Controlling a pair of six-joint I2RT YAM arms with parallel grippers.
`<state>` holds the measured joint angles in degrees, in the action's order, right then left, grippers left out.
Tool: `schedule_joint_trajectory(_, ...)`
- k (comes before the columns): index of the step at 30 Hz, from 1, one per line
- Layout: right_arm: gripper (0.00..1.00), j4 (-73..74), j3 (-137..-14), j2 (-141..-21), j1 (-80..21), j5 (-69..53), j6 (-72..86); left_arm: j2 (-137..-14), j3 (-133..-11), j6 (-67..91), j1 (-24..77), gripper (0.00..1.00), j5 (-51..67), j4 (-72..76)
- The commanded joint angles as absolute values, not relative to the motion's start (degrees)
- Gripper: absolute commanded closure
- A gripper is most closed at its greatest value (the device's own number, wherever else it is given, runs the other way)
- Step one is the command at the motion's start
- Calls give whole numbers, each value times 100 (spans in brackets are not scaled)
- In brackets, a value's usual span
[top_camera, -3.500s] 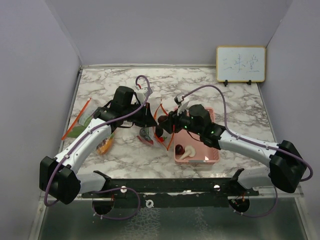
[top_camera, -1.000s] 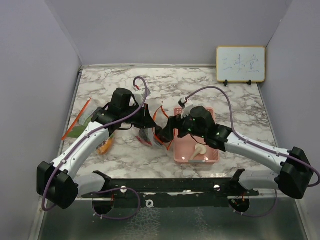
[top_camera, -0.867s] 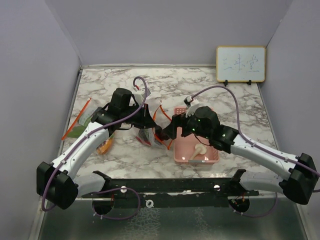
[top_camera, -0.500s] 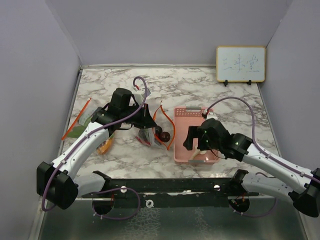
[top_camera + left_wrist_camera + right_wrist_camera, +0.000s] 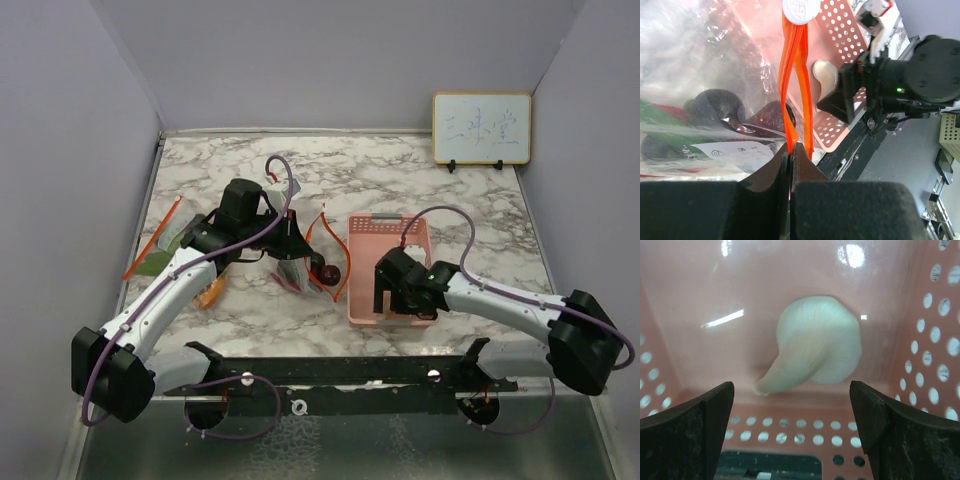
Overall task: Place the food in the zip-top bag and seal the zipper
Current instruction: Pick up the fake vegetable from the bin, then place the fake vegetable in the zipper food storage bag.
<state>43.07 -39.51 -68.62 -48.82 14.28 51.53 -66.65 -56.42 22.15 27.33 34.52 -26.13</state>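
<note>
The clear zip-top bag (image 5: pixel 298 268) lies open at mid-table. My left gripper (image 5: pixel 296 243) is shut on its orange zipper strip (image 5: pixel 792 100), just below the white slider (image 5: pixel 801 7). Dark round pieces (image 5: pixel 715 107) and something green show through the bag wall. One dark round piece (image 5: pixel 328 273) sits at the bag's mouth. My right gripper (image 5: pixel 387 299) is open and empty, reaching down into the pink basket (image 5: pixel 390 222). The white mushroom piece (image 5: pixel 815 350) lies on the basket floor between its spread fingers (image 5: pixel 690 435). The gripper (image 5: pixel 795 432) is not touching it.
An orange carrot (image 5: pixel 208 291), a green leafy piece (image 5: pixel 155 262) and the orange-red zipper strip of a second clear bag (image 5: pixel 152 238) lie left of the bag under the left arm. A whiteboard (image 5: pixel 481 128) stands at the back right. Grey walls close in the table.
My right gripper left a dark round piece at the bag's mouth. It then swung back right and down into the pink basket, over the mushroom. The left gripper kept its hold.
</note>
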Motion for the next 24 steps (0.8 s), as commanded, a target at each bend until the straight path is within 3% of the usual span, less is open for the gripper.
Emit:
schedule_joint_trajectory(1,8,3661,-3827,-7541,-4904,1879,5396,-6564,-5597,2166,2716,100,3672,-2452)
schedule_joint_trajectory(4,41,3578,-3888,-7760,-4904,1901,5394,-6582,-5580,2137,2716,100,3661,-2488)
schedule_joint_trajectory(6,69,3600,-3944,-7722,-4904,1898,5362,-6575,-5573,2119,2716,100,3641,-2503)
schedule_joint_trajectory(9,90,3538,-4112,-7329,-4912,1888,5092,-6558,-5559,2144,2716,100,3630,-2484)
schedule_joint_trajectory(11,95,3286,-4267,-7015,-4913,1734,4666,-6548,-5561,2174,2716,100,3630,-2462)
schedule_joint_trajectory(18,96,1567,-4639,-6115,-4958,37,3289,-6532,-5610,2227,2716,100,3576,-2489)
schedule_joint_trajectory(24,96,414,-4803,-6530,-5001,-1335,2749,-6556,-5692,2261,2716,100,3551,-2531)
